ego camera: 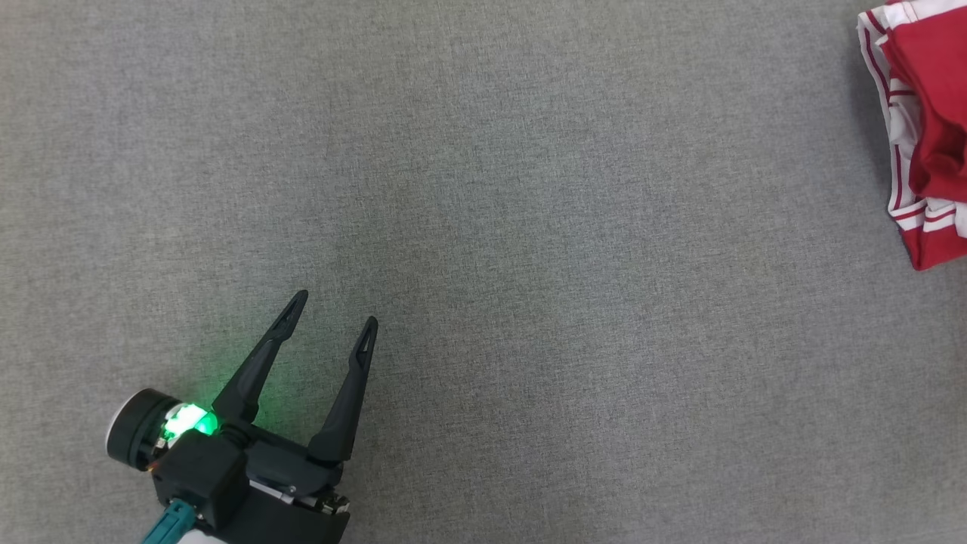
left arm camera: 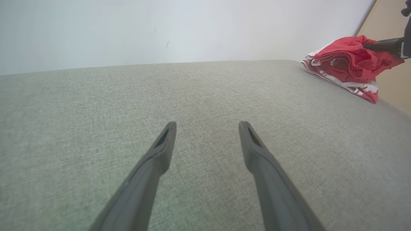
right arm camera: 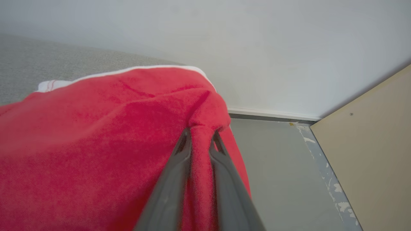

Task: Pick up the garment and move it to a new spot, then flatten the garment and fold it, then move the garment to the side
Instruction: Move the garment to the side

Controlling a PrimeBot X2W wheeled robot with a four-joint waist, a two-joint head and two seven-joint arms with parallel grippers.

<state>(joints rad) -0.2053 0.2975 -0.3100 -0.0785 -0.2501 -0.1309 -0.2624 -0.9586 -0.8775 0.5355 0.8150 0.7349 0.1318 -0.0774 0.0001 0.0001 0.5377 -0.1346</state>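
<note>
Got left pincer [ego camera: 337,307] spread wide at 7 o'clock in head view, garment [ego camera: 929,113] at 2; from right wrist, can see right pincer [right arm camera: 201,133] pinching it.

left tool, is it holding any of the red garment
No, the left tool stands open over the grey surface, far from the red garment.
</note>
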